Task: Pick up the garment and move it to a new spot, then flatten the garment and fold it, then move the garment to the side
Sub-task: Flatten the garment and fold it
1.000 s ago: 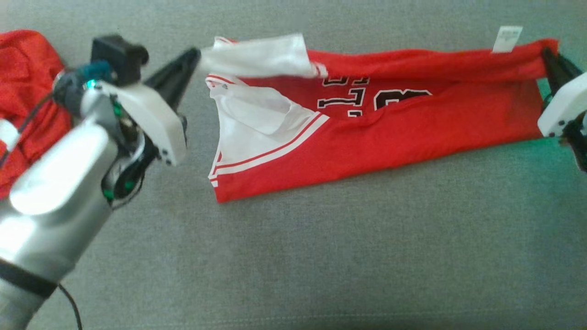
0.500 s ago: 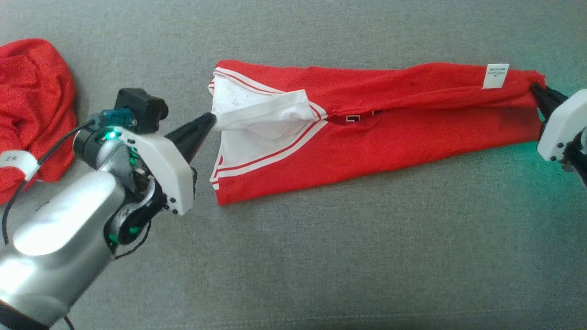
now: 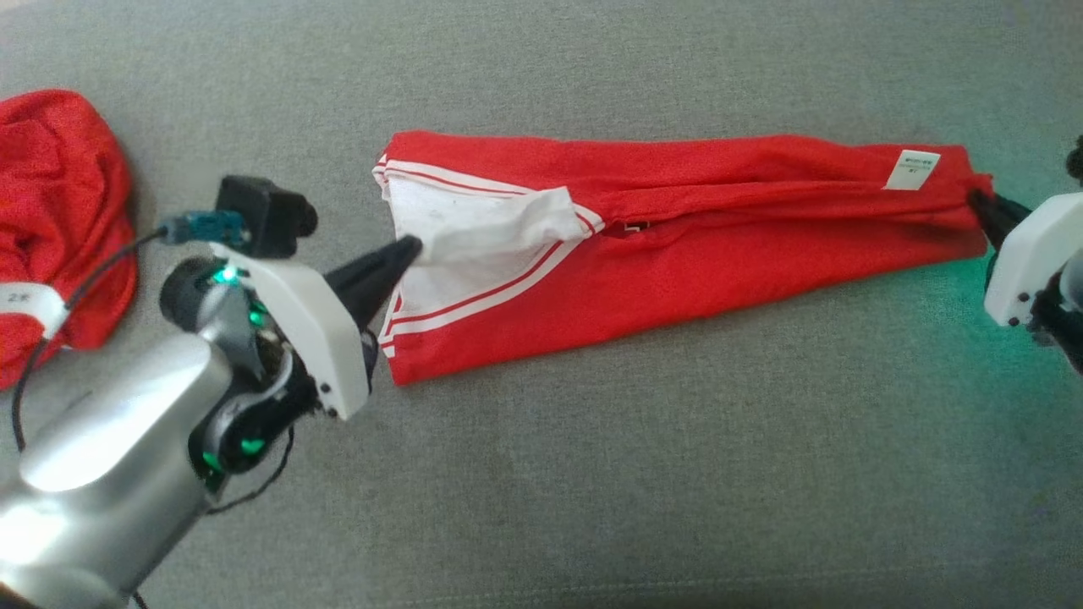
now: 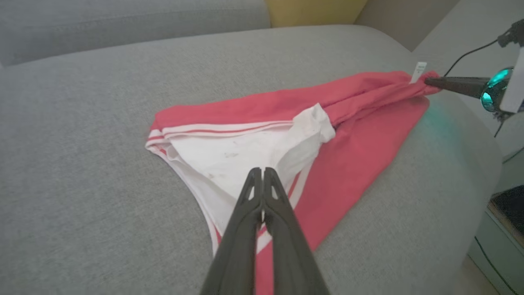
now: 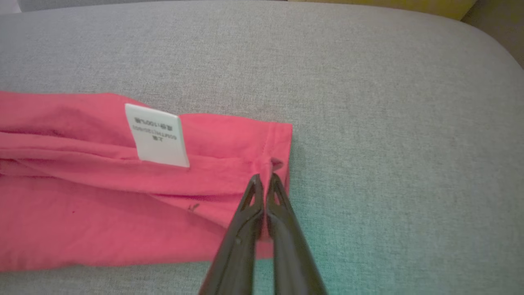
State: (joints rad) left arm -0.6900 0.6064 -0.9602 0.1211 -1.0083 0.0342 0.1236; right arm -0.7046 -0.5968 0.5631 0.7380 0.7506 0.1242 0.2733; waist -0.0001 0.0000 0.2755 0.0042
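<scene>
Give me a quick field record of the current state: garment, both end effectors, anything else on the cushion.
garment: red with white trim, folded into a long strip, lying on the grey cushion
left end effector: shut on the garment's white panel
right end effector: shut on the garment's opposite end, near the white label
other item: crumpled red cloth at the robot's far left, apart from the garment
</scene>
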